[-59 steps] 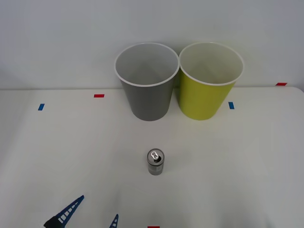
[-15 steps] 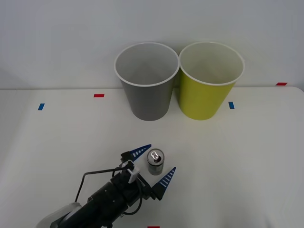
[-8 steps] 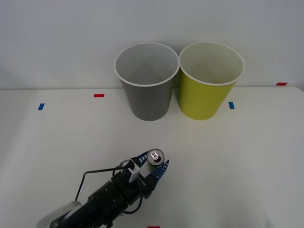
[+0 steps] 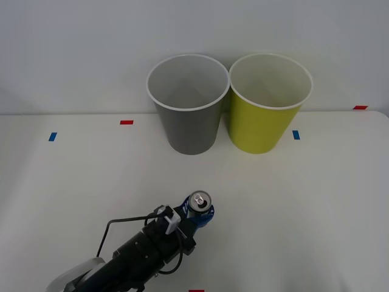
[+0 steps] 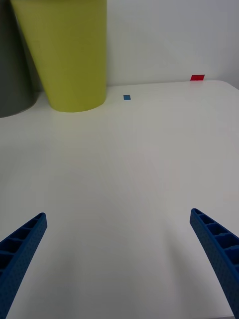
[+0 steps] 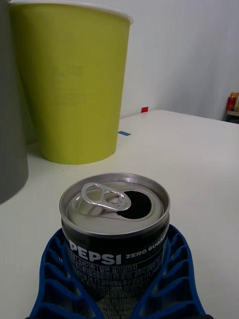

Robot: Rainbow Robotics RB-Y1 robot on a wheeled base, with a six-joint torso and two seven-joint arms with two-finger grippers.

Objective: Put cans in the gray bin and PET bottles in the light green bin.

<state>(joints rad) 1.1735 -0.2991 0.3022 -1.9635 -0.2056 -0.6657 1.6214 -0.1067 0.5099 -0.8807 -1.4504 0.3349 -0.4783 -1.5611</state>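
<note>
A small drink can (image 4: 199, 202) with an opened pull-tab top stands upright on the white table, in front of the two bins. My left gripper (image 4: 199, 214) is shut on the can (image 6: 115, 219), its blue ribbed fingers (image 6: 55, 274) wrapped around both sides. The gray bin (image 4: 187, 106) stands at the back centre, with the light green bin (image 4: 267, 104) touching it on its right. My right gripper (image 5: 119, 259) is open over bare table, nothing between its fingers; the light green bin (image 5: 64, 50) and gray bin (image 5: 12, 65) stand beyond it. PET bottles are out of view.
Small red and blue tape marks (image 4: 126, 122) dot the white table (image 4: 316, 201) near its back edge and sides. A pale wall rises right behind the bins. Bare table spreads on both sides of the can.
My left arm came in from the near left and reached the can. Its open fingers straddled the can one second ago, then closed around it.
</note>
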